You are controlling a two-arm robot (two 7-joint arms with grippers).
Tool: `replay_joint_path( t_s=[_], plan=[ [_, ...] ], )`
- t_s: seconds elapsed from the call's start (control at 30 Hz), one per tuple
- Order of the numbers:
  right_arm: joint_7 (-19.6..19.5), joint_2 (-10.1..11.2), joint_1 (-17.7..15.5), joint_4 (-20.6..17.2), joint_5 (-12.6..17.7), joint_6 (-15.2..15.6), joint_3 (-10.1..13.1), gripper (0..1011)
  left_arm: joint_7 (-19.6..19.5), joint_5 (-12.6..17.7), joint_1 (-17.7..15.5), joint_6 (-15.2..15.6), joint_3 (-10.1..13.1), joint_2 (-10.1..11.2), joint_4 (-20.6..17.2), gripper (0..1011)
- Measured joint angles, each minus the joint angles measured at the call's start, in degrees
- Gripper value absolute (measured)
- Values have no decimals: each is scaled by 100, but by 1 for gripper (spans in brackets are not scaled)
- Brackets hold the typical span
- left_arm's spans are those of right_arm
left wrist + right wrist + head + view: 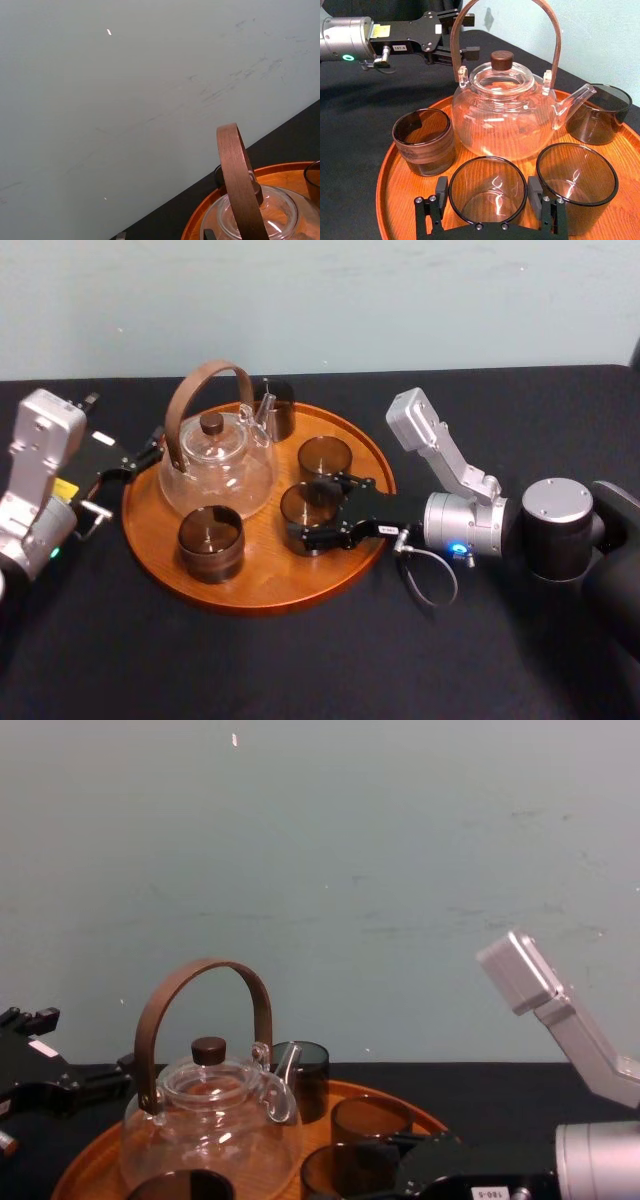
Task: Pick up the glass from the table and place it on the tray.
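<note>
Chest view: the lower edge cuts off the tray (90,1165), the belly of the teapot (210,1145) and the nearest glass (185,1187), leaving just its dark rim in sight. The right gripper (488,184) stands around the glass (303,502) (whether it grips the glass or merely flanks it cannot be told). Its body runs off the bottom of the right wrist view. In that view the teapot's handle (456,45) crosses in front of the left gripper (474,35), hiding part of it. The far glass (282,415) sits partly behind the spout (262,420). Left wrist view: another glass (313,182) is cut by the edge.
</note>
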Motion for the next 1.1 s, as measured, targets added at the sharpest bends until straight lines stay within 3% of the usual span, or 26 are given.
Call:
replay_joint_path(
  t_s=[0.5, 1.1],
  plan=[
    [85, 77, -29, -61, 52, 32, 33, 1003, 0, 0, 0, 0, 0, 0, 0, 1002],
    [-23, 850, -625, -892, 346, 194, 343, 1003, 0, 0, 0, 0, 0, 0, 0, 1002]
  ],
)
